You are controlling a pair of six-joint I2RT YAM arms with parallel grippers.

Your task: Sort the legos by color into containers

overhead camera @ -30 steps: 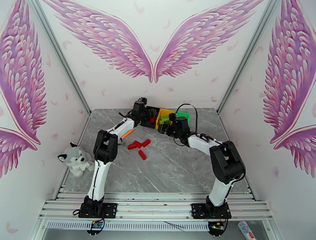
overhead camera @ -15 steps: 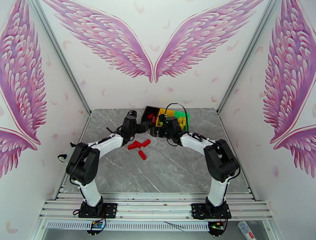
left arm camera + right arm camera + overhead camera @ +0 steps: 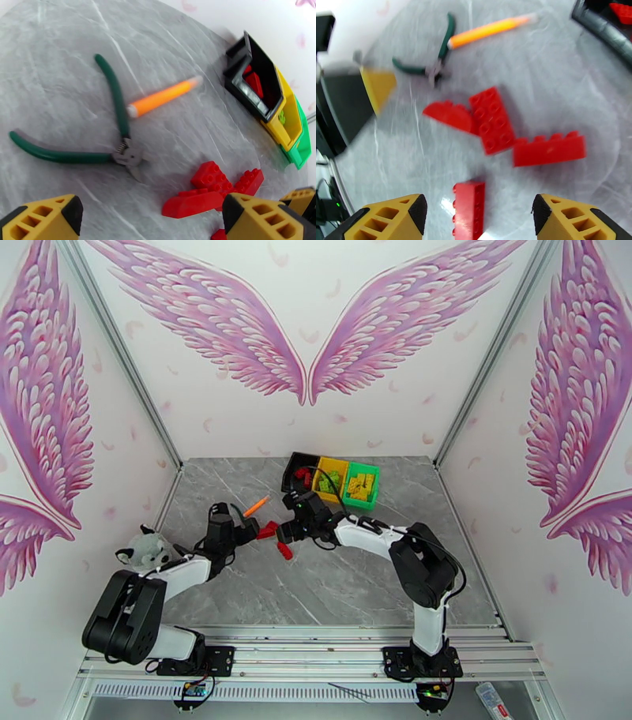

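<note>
At the table's far edge, the black bin [image 3: 292,462] holds red bricks, the yellow bin [image 3: 336,463] green ones and the green bin [image 3: 376,485] yellow ones. Four loose red bricks [image 3: 491,118] remain mid-table. The left gripper [image 3: 152,207] and right gripper [image 3: 478,207] hang over them close together, jaws apart and empty. Green-handled pliers [image 3: 118,94] and an orange marker [image 3: 162,98] lie beside them. There is open room nearer the bases.

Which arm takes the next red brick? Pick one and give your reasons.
Probably right. The right end effector, open, hangs over the loose red bricks, one brick centred between its fingers. The left end effector, also open, has them off-centre, beside one finger.
</note>
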